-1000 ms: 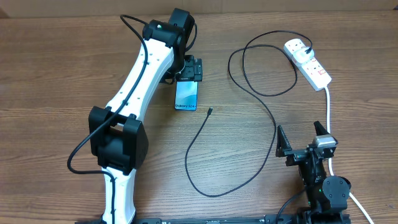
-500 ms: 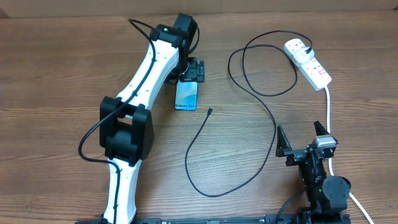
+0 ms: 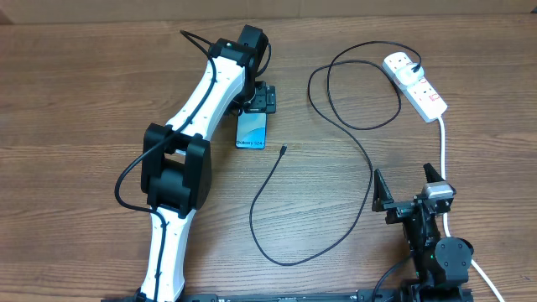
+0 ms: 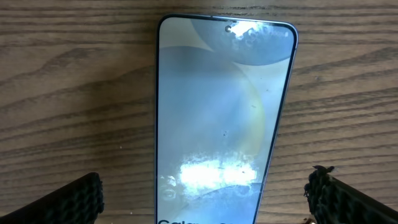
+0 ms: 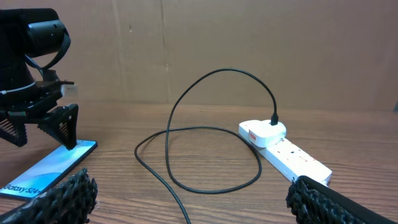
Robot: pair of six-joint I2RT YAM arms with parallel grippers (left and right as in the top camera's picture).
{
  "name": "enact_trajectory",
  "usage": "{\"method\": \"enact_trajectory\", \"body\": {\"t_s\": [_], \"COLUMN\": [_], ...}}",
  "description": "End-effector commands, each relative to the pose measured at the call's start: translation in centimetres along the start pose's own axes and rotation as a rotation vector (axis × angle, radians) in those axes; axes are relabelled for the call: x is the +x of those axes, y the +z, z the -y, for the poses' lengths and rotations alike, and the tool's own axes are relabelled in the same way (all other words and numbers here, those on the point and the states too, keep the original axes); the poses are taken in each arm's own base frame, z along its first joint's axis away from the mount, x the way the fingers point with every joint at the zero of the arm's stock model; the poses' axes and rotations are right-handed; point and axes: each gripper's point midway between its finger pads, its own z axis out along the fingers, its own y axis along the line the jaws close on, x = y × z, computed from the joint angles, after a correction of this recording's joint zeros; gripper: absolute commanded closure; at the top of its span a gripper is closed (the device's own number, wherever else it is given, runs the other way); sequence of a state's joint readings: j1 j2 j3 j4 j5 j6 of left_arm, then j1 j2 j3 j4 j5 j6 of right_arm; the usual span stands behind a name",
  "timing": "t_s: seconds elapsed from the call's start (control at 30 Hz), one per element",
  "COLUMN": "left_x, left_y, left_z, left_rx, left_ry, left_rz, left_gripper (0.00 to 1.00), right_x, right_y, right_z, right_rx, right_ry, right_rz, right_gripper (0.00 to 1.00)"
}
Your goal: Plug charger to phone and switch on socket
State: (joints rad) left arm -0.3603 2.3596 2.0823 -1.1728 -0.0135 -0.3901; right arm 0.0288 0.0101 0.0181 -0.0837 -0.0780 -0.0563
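Observation:
The phone point(image 3: 252, 130) lies flat on the table, its "Galaxy S24" end toward the front. My left gripper point(image 3: 258, 99) hangs over its far end, open. In the left wrist view the phone point(image 4: 221, 118) lies between the fingers point(image 4: 68, 202), which stand wide of both edges without touching. The charger cable point(image 3: 369, 168) loops across the table; its connector tip point(image 3: 283, 150) lies free just right of the phone, and its plug point(image 3: 414, 63) sits in the white socket strip point(image 3: 424, 91). My right gripper point(image 3: 409, 189) is open and empty near the front edge.
The strip's thick white cord point(image 3: 443, 143) runs forward past my right gripper. In the right wrist view the cable point(image 5: 186, 134) curls ahead, with the strip point(image 5: 292, 158) to the right and the phone point(image 5: 43, 171) under the left gripper point(image 5: 43, 118) to the left.
The left arm's elbow has swung right and away from the front edge. Its gripper has stayed over the phone's far end. The right arm, cable and phone have not moved.

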Motion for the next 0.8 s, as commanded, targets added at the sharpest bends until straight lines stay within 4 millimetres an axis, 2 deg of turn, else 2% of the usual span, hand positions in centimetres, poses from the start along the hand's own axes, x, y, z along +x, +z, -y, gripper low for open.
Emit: {"method": "enact_trajectory", "body": {"t_s": [0.0, 0.23, 0.77], "left_x": [-0.22, -0.27, -0.37], "left_y": [0.01, -0.10, 0.23], "left_z": [0.42, 1.01, 1.24], "left_rx": [-0.014, -0.078, -0.063], "left_ry": [0.016, 0.046, 0.012], "left_rz": [0.015, 0.055, 0.061], "left_gripper": [0.00, 0.00, 0.00], "right_x": [0.22, 0.22, 0.22], "right_y": [0.02, 0.02, 0.02], "right_z": [-0.10, -0.10, -0.10], "right_rx": [-0.002, -0.002, -0.002], "right_ry": [-0.001, -0.001, -0.001], "right_rz": [0.001, 0.001, 0.001], "right_gripper": [0.00, 0.00, 0.00]}}
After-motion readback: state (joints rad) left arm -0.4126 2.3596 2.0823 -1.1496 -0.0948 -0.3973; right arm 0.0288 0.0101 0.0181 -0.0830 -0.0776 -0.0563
